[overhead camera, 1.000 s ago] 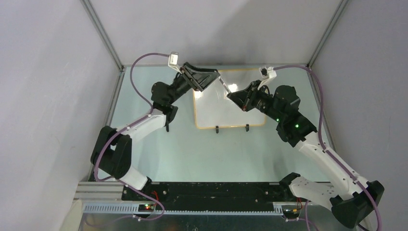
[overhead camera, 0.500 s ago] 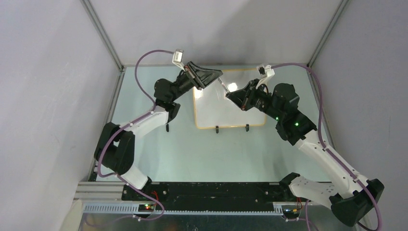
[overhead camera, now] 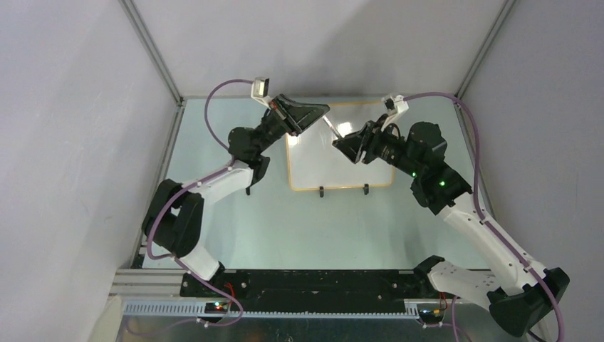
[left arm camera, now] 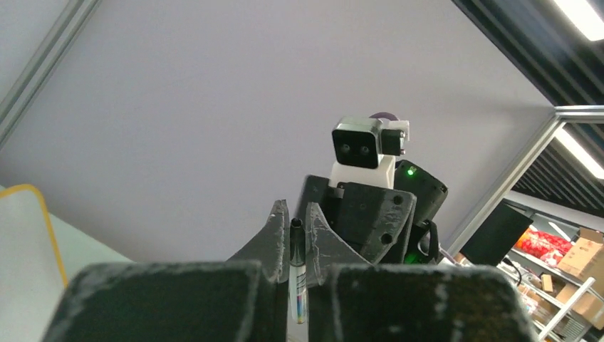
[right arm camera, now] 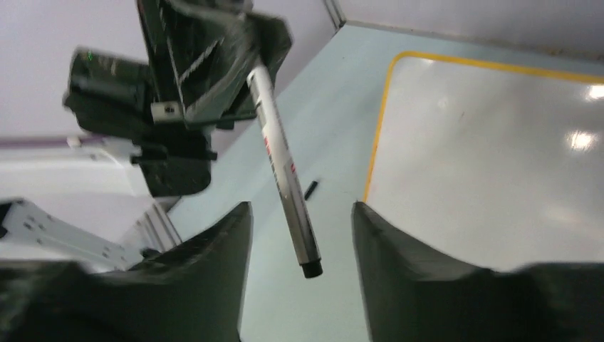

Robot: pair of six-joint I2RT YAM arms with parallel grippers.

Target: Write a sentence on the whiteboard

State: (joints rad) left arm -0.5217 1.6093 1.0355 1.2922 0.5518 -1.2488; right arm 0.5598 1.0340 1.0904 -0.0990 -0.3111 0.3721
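The whiteboard (overhead camera: 340, 160) lies flat on the table with its orange-tan rim and two black feet at the near edge; its visible surface (right arm camera: 491, 157) is blank and no sentence shows on it. A thin grey marker (right arm camera: 282, 165) hangs in the air above the board's far left part. My left gripper (left arm camera: 295, 212) is shut on the marker's (left arm camera: 297, 274) upper end. My right gripper (right arm camera: 300, 214) stands open around the marker's dark lower end, with a gap on both sides. In the top view the two grippers (overhead camera: 324, 114) (overhead camera: 342, 144) face each other, the marker (overhead camera: 332, 128) between them.
A small black piece (right arm camera: 310, 189) lies on the pale green table (overhead camera: 299, 221) just left of the board. Grey walls and metal corner posts (overhead camera: 153, 53) close in the table on three sides. Purple cables (overhead camera: 214, 96) loop from both wrists.
My left gripper has closed on the marker's upper end. My right gripper, shut on the marker before, has opened off it. The left wrist has risen slightly.
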